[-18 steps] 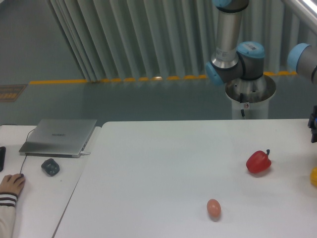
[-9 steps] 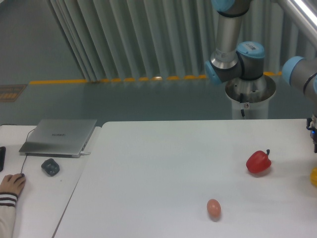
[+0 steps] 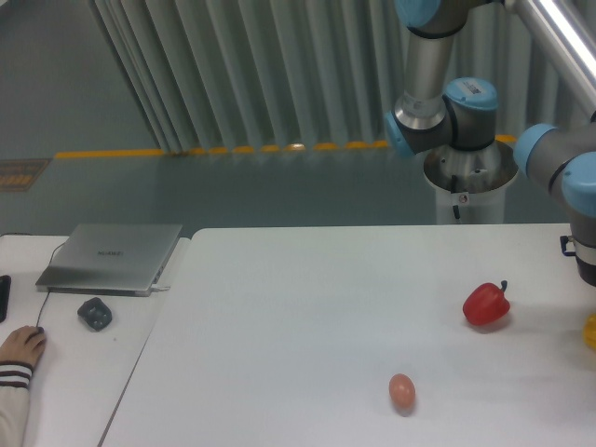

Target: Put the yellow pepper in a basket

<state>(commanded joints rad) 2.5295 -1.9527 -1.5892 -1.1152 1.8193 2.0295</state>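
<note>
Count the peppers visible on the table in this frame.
2: the red pepper at right-centre, and the yellow pepper, cut off by the right frame edge. More may lie out of view.

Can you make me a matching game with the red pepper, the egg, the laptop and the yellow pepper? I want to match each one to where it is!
Things:
1. red pepper
2. egg
3. laptop
4. yellow pepper

Places:
A. on the side table at the left, lid closed
B. at the right edge of the picture, only partly in view
C. near the front of the white table, in front of and left of the red pepper
D. on the right part of the white table, with its dark stem pointing up

Pairs: 1-D, 2-C, 3-A, 4-B
</note>
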